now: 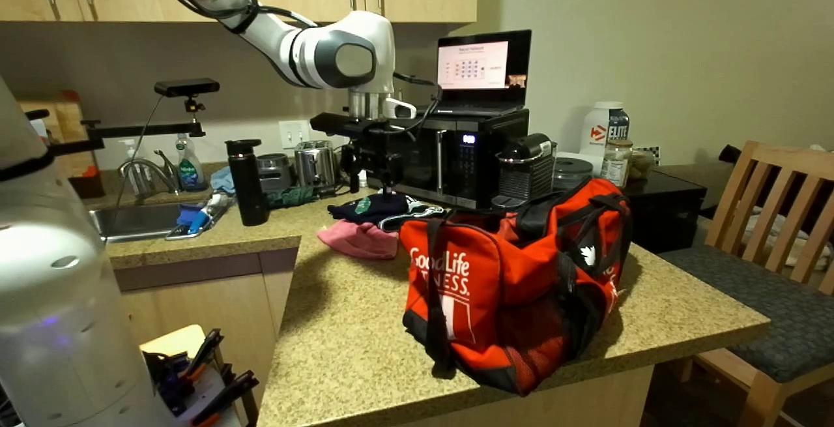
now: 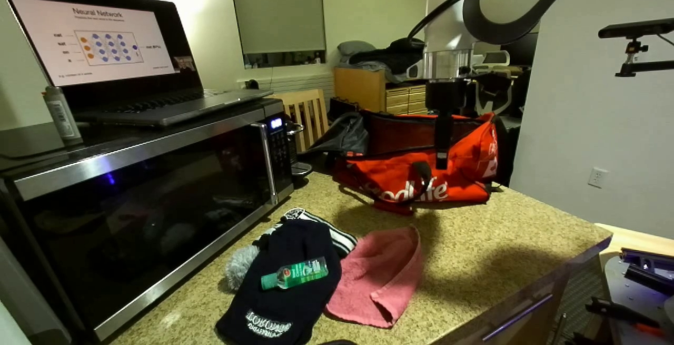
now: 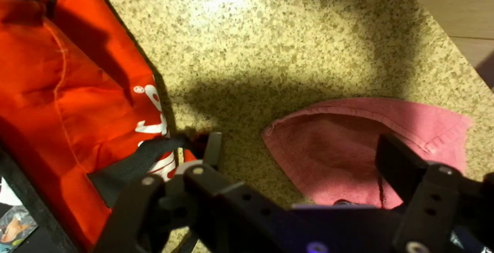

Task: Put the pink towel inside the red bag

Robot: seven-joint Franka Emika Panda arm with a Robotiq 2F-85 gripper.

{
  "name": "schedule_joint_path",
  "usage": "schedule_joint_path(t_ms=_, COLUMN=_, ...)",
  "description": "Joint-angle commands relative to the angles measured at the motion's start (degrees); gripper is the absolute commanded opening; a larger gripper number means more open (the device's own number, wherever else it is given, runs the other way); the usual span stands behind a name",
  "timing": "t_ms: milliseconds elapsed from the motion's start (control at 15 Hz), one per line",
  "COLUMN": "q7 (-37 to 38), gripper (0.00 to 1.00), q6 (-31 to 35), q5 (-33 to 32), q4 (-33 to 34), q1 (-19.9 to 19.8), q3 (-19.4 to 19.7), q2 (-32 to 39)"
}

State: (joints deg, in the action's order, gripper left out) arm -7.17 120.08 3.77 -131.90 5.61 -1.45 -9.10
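I'd centre the gripper (image 3: pixel 300 150), spread and empty, over the pink towel (image 2: pixel 375 276) and pinch its folded edge, though from here the drop's hard to judge.

An open laptop (image 2: pixel 108 47) stands on the microwave (image 2: pixel 158 213). A bottle (image 2: pixel 303 273) lies on dark cloth (image 2: pixel 289 303). In an exterior view, a flask (image 1: pixel 247 186) stands right of the sink (image 1: pixel 148 217); a chair (image 1: pixel 762 296) stands far right.
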Motion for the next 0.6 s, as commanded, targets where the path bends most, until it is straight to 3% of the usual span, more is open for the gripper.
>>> schedule_joint_path(t_ms=0, q7=6.4, gripper=1.0, q6=1.2, q5=-2.8, q4=0.0, q1=-0.4, q3=-2.2, q2=1.3)
schedule_joint_path(t_ms=133, q7=7.8, gripper=1.0, q6=1.0, q5=-3.4, q4=-0.3, q1=-0.2, q3=-2.8, q2=1.3)
schedule_joint_path(t_ms=333, q7=2.8, gripper=1.0, q6=1.4, q5=-2.3, q4=-1.5, q1=-0.3, q3=-2.3, q2=-1.3)
schedule_joint_path(t_ms=533, q7=4.7, gripper=1.0, q6=0.1, q5=-2.2, q4=0.1, q1=-0.2, q3=-2.6, q2=0.4)
